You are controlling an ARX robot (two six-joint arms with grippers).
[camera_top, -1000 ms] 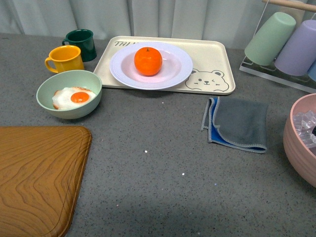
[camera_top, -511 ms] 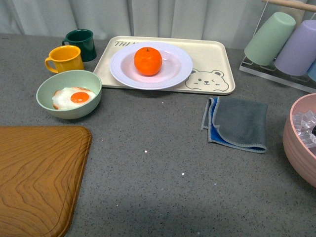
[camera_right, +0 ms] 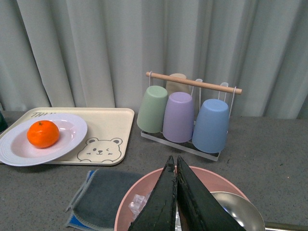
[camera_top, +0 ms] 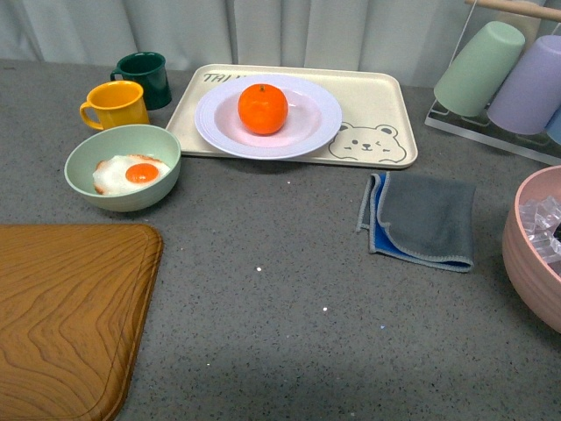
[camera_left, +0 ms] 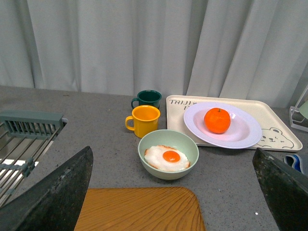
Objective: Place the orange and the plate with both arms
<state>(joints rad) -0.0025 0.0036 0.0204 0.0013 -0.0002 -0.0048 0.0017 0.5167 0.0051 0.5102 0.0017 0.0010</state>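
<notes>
One bright orange mandarin (camera_top: 263, 108) sits in middle of one round glossy pale lavender deep plate (camera_top: 308, 120), plate on beige bear-print tray (camera_top: 377, 105) at far side of grey table (camera_top: 289, 263).

Left hand (camera_left: 171, 192): fingers wide apart, holding nothing, well apart from orange.

Right hand (camera_right: 175, 202): fingertips pressed together, empty, above pink bowl (camera_right: 139, 197), orange well apart.

Two mugs, four hanging cups.

Our left gripper (camera_left: 173, 192) holds its fingers spread wide; our right gripper (camera_right: 176, 202) has fingertips pressed together.
</notes>
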